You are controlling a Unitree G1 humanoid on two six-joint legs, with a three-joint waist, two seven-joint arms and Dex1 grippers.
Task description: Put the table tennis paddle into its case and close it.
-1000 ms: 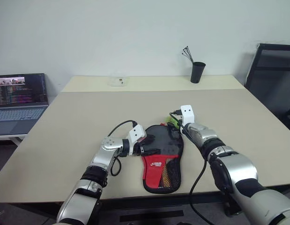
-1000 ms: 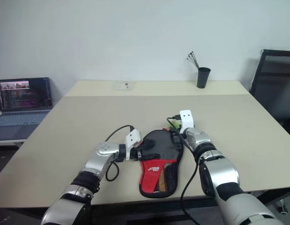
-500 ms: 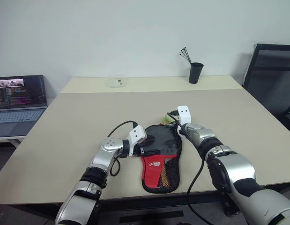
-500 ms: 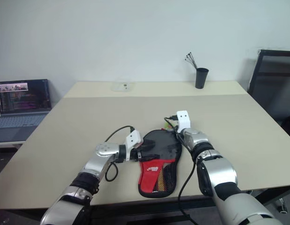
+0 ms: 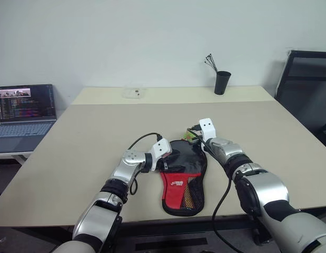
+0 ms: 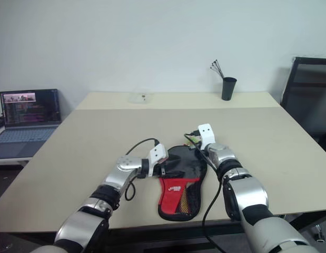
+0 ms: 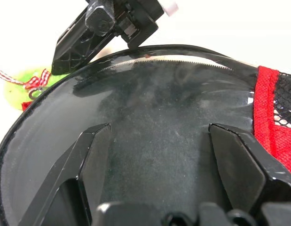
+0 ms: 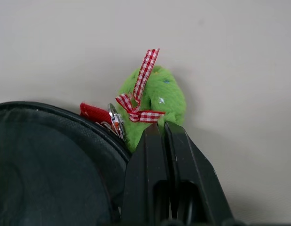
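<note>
The case [image 5: 183,176] lies flat on the desk [image 5: 89,137], long axis running away from the robot: round black end far, red handle end near. The left claw [image 5: 169,167] spreads open over the black part. The right claw [image 8: 164,136], closed, touches the green plush charm [image 8: 157,101] at the far rim.

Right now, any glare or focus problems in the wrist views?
Left wrist view: pale glare streaks across the glossy black case near its zip; the left hand fingers close to the lens look soft. Right wrist view: even light, green charm crisp, right hand casts a faint shadow on the table.
</note>
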